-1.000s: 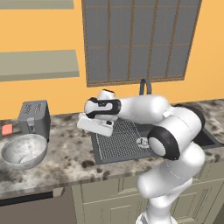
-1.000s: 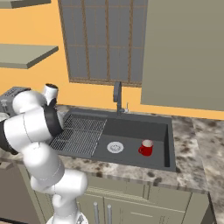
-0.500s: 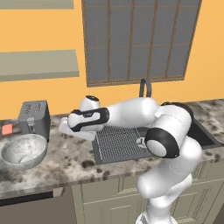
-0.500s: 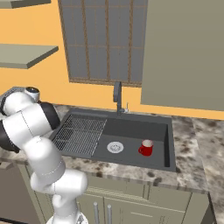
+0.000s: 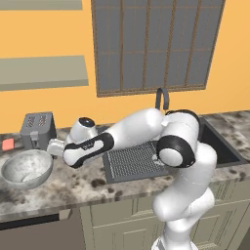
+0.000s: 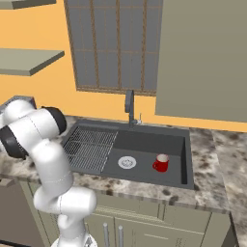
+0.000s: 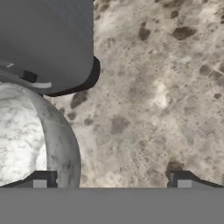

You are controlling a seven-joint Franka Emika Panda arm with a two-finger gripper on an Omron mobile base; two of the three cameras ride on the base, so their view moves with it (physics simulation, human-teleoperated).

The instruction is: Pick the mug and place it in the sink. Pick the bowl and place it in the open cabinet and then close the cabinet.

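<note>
Bowl [image 7: 26, 135] half beyond hand view's edge

A boxy grey metal toaster [image 5: 37, 128] stands at the far left of the speckled brown-grey stone counter [image 5: 73, 188]. Just left of it lies a small red block [image 5: 8, 144]. A grey slatted window blind [image 5: 157, 44] hangs on the orange wall, with a pale grey-green wall shelf [image 5: 41, 72] to its left.

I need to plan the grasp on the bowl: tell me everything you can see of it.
The bowl is wide, round, shiny, grey-white marbled and looks empty. It sits upright on the speckled counter, in front of the toaster. The open gripper hangs beside its rim, not gripping it.
</note>
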